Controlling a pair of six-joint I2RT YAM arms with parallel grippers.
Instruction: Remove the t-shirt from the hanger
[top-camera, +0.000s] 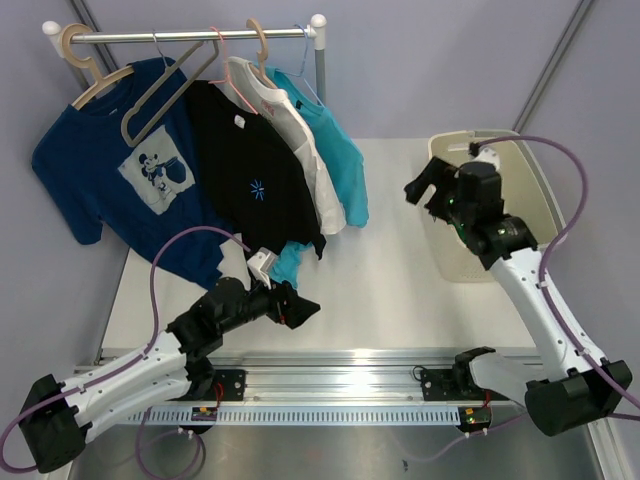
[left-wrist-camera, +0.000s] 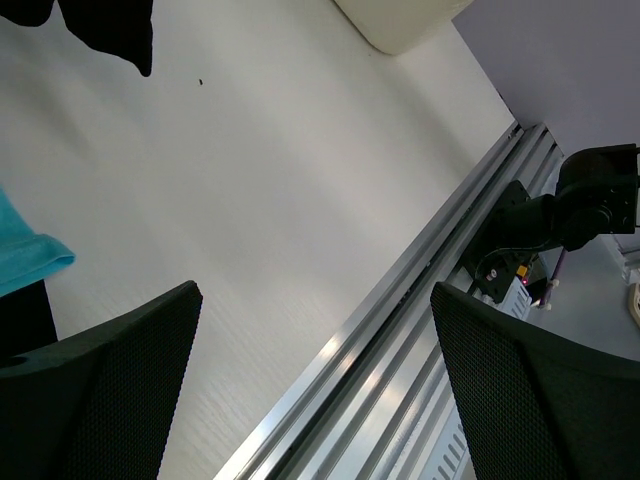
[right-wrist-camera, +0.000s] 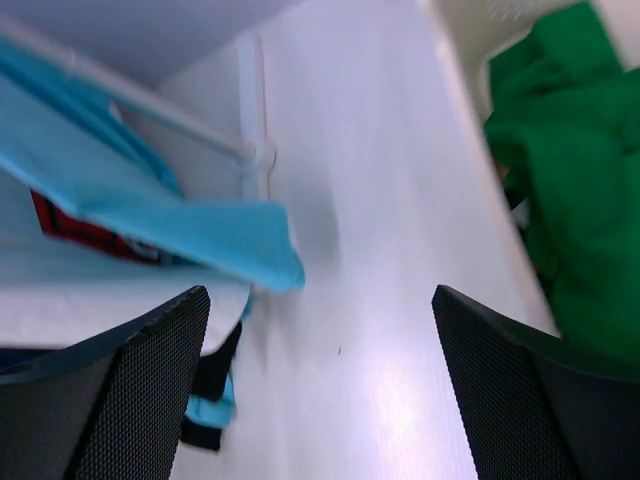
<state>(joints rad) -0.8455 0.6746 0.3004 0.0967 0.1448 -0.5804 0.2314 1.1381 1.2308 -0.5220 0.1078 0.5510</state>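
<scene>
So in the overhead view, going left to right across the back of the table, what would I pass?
navy t-shirt with cartoon print → black t-shirt → white garment → turquoise t-shirt → cream basket

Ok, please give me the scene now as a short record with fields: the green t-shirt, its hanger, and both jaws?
t-shirt: green, bunched inside the cream basket, off the hanger
hanger: grey-beige, empty, hooked on the rail, in front of the navy t-shirt
left jaws: open, empty, low over the table, near the hems of the hanging shirts
right jaws: open, empty, at the basket's rim
task: t-shirt is removed from the hanger
</scene>
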